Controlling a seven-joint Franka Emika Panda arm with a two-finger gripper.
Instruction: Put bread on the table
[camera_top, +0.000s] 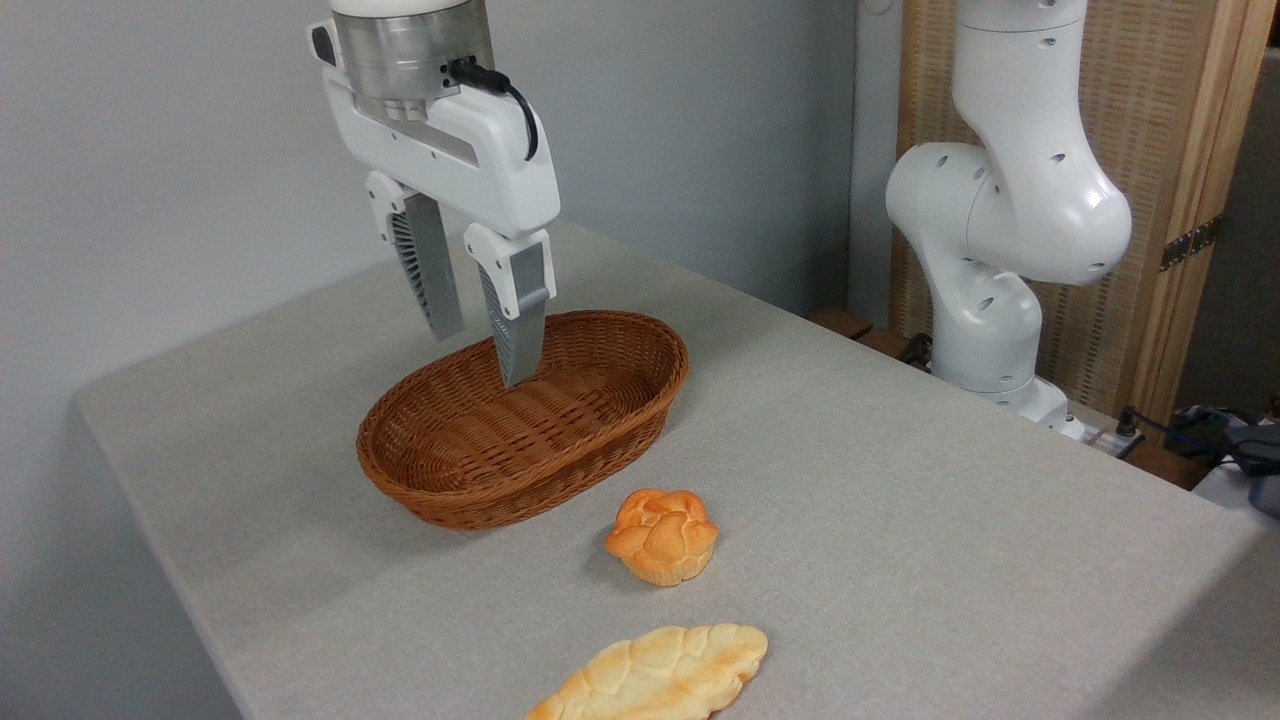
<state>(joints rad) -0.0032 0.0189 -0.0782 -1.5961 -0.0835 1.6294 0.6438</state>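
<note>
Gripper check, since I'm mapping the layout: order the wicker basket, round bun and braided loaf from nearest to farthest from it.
From the gripper:
1. Wicker basket, directly beneath the fingertips.
2. Round bun, on the table in front of the basket.
3. Braided loaf, at the near edge.

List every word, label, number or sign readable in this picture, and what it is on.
None: no readable text on the gripper, the basket, the bread, the long loaf, the table or the robot arm.
</note>
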